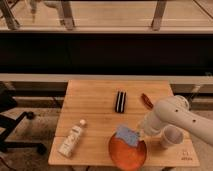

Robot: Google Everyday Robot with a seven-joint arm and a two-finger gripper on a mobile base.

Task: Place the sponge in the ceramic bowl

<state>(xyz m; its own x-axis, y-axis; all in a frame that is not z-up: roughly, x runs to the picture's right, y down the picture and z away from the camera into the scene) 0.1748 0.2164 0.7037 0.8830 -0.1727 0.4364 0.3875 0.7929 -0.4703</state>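
The light-blue sponge [127,134] lies at the upper rim of the orange-red ceramic bowl [127,152], which sits near the wooden table's front edge. My gripper [141,133] is at the end of the white arm [177,116] coming in from the right, right beside the sponge's right side and over the bowl's upper right rim. The arm hides the fingertips.
A black rectangular block [120,101] lies mid-table. A white bottle [72,139] lies on its side at the front left. A pale cup [170,136] stands right of the bowl, and a small red-brown item [146,100] lies at the back right. A black chair base [17,131] stands left of the table [95,105].
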